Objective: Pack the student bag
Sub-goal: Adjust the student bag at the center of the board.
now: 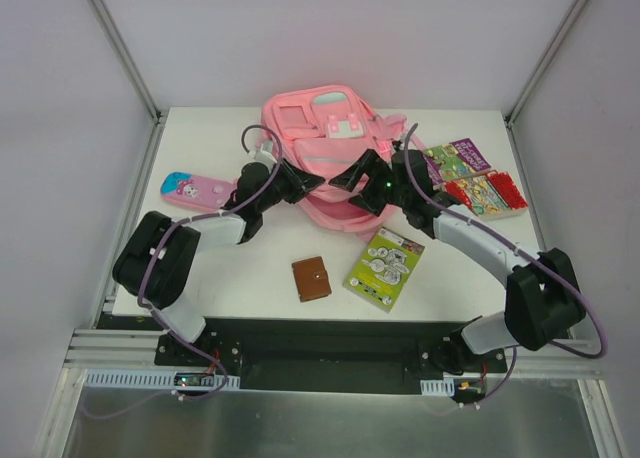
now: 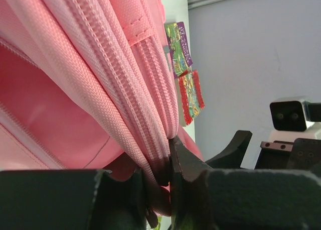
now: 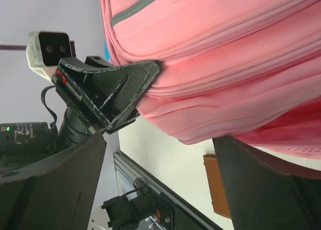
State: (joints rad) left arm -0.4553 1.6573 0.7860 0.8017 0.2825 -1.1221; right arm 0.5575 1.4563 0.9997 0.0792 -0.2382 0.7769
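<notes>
The student bag (image 1: 322,128), a large pink backpack, lies at the back centre of the table. My left gripper (image 1: 300,184) is at its near left edge. In the left wrist view the jaws (image 2: 170,164) are shut on a fold of the bag's zippered seam (image 2: 150,134). My right gripper (image 1: 358,176) is at the bag's near right edge. Its fingers (image 3: 50,185) stand wide apart, with the pink fabric (image 3: 225,89) just past their tips and nothing clamped. The right wrist view also shows the left gripper's fingers (image 3: 113,94) pinching the bag.
A pink cartoon pencil case (image 1: 197,190) lies at the left. A brown wallet (image 1: 311,278) and a green card pack (image 1: 384,268) lie in front of the bag. Two colourful booklets (image 1: 457,158) (image 1: 487,193) lie at the right, near the table edge.
</notes>
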